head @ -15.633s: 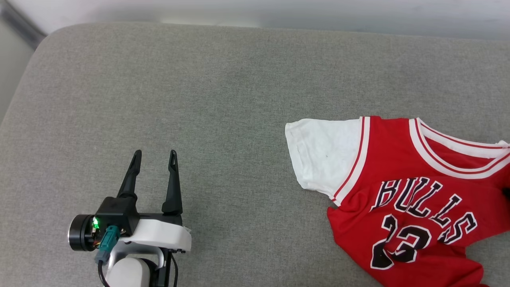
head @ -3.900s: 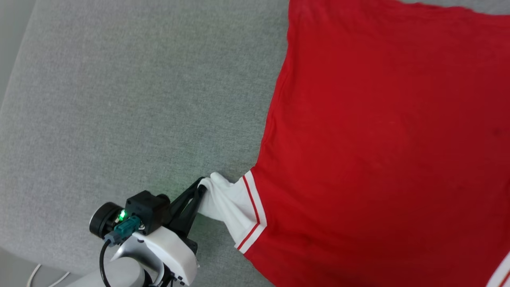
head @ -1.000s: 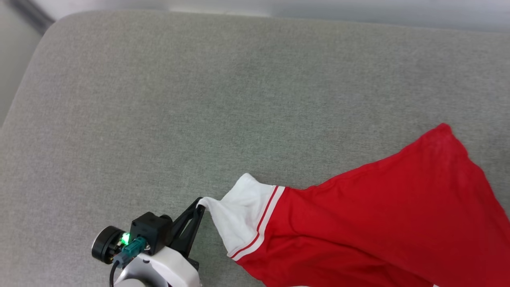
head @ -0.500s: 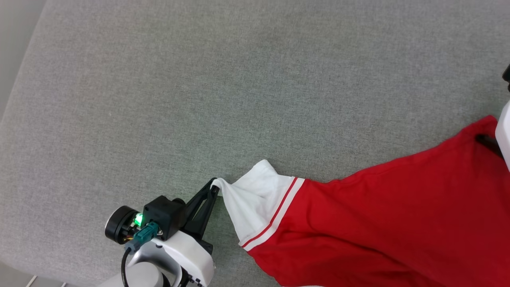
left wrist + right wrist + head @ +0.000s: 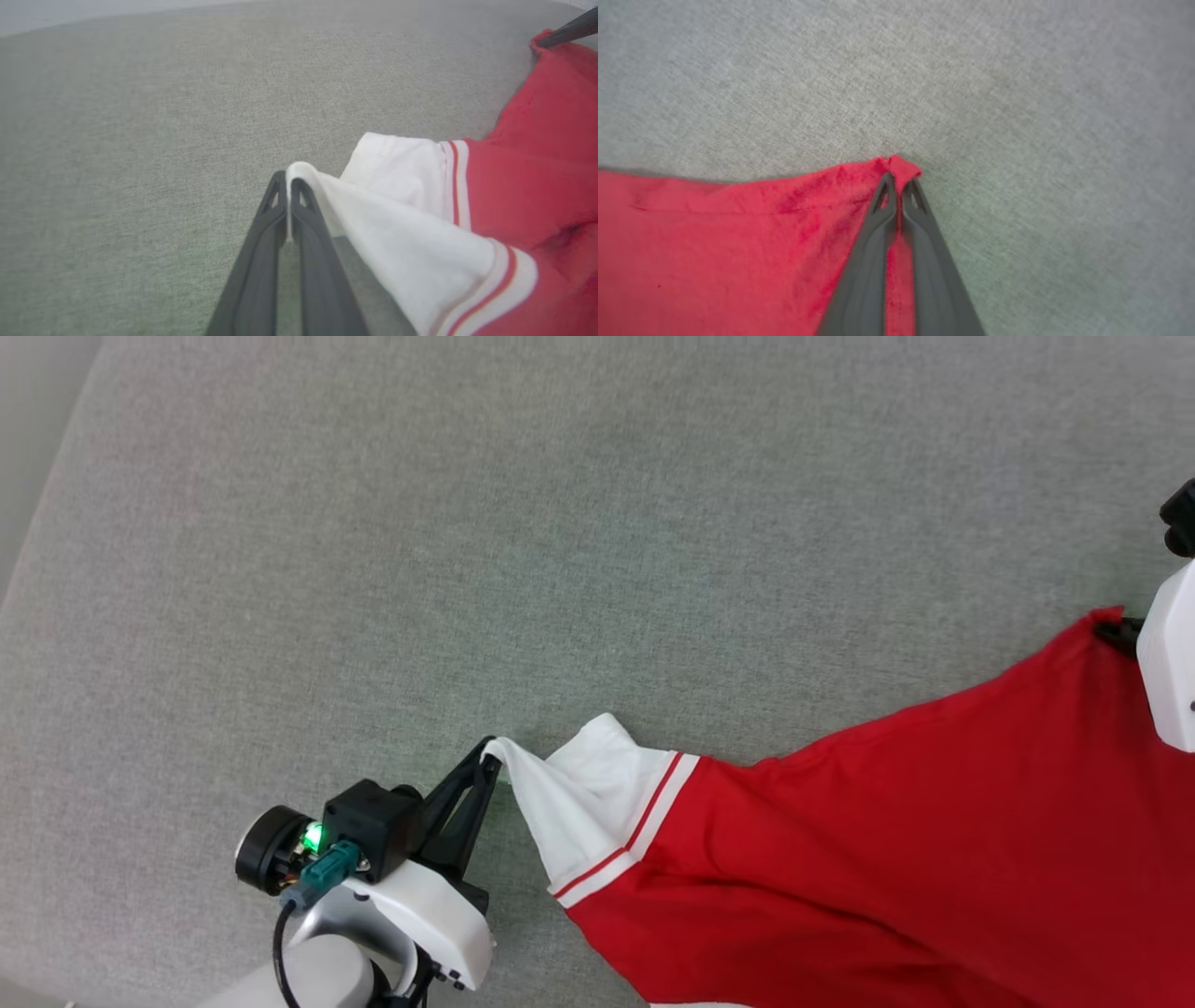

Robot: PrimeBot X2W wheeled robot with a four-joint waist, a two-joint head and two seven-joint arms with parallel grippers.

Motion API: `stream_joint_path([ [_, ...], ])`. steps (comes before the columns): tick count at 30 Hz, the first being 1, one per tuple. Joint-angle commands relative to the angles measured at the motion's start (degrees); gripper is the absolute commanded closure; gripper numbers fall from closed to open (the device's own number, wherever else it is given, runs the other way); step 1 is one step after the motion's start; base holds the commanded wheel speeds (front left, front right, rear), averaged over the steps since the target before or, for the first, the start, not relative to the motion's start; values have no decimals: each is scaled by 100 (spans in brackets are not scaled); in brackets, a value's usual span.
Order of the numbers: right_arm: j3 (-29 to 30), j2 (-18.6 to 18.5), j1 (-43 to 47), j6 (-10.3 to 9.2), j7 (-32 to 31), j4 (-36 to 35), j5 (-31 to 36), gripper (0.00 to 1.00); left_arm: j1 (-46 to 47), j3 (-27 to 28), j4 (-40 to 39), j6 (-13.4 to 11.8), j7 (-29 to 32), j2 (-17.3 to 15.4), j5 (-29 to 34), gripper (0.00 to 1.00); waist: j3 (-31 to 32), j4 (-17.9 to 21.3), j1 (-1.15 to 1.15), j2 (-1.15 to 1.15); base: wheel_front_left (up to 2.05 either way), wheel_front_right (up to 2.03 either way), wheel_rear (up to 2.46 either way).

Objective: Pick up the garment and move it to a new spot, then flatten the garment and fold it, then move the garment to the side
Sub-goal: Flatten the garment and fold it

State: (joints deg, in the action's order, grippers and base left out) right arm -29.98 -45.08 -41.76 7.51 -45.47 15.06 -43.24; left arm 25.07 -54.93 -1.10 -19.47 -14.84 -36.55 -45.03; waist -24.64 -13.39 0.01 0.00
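Note:
The garment (image 5: 887, 840), a red jersey with its plain red side up, lies stretched across the lower right of the grey cushion. Its white sleeve (image 5: 583, 798) with red-and-white striped trim points left. My left gripper (image 5: 487, 758) is shut on the tip of that sleeve, as the left wrist view shows: gripper (image 5: 288, 179), sleeve cloth (image 5: 397, 224). At the right edge of the head view, my right gripper (image 5: 1111, 630) pinches the garment's far red corner. The right wrist view shows that gripper (image 5: 899, 179) shut on the corner of the garment (image 5: 738, 242).
The grey fabric cushion (image 5: 467, 569) spreads wide and flat to the left and above the garment. Its left edge (image 5: 42, 513) falls away toward a paler floor strip.
My right gripper has closed on the garment's far red corner. The left gripper keeps its hold on the sleeve. The head camera has shifted, moving the whole picture.

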Motion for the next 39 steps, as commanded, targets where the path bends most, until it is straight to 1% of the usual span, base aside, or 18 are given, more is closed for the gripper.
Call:
stream_joint_path([
  [1,-46,-40,82,-3,201,-42,-55,100,6,78,-9,-5,-33,-47,21,100,227,118,-1,0,0,0,0],
  [5,-92,-144,101,-3,703,-309,-197,100,31,195,-134,-16,-36,-202,21,100,513,298,-1,0,0,0,0],
  [8,-80,-222,91,-3,1078,-527,-227,100,135,307,-231,-40,-32,-403,65,100,703,454,-1,0,0,0,0],
  [12,28,-272,136,-4,1562,-722,-222,100,393,457,-388,17,16,-580,134,100,900,637,-1,0,0,0,0],
  [18,486,-31,-182,-4,2220,-740,42,100,1205,726,-690,135,289,-747,247,100,939,891,-1,0,0,0,0],
  [23,864,260,-671,-3,2515,-719,465,100,2229,1072,-782,346,560,-800,313,100,742,1036,-1,0,0,0,0],
  [28,1230,644,-1503,-4,2662,-592,922,100,3485,1391,-577,589,802,-613,396,100,416,1133,-1,0,0,0,0],
  [31,1372,863,-2126,-4,2727,-420,1253,100,4231,1501,-359,757,918,-361,401,100,207,1170,-1,0,0,0,0],
  [35,1395,1133,-2949,-3,2778,-102,1637,100,5217,1608,107,1025,1034,-88,453,100,-23,1193,-1,0,0,0,0],
  [36,1395,1133,-2949,-3,2778,-102,1637,100,5217,1608,107,1025,1034,-88,453,100,-23,1193,-1,0,0,0,0],
  [39,1378,1286,-3587,-4,2797,161,1831,100,5924,1683,530,1236,1092,86,493,100,-197,1192,-1,0,0,0,0],
])
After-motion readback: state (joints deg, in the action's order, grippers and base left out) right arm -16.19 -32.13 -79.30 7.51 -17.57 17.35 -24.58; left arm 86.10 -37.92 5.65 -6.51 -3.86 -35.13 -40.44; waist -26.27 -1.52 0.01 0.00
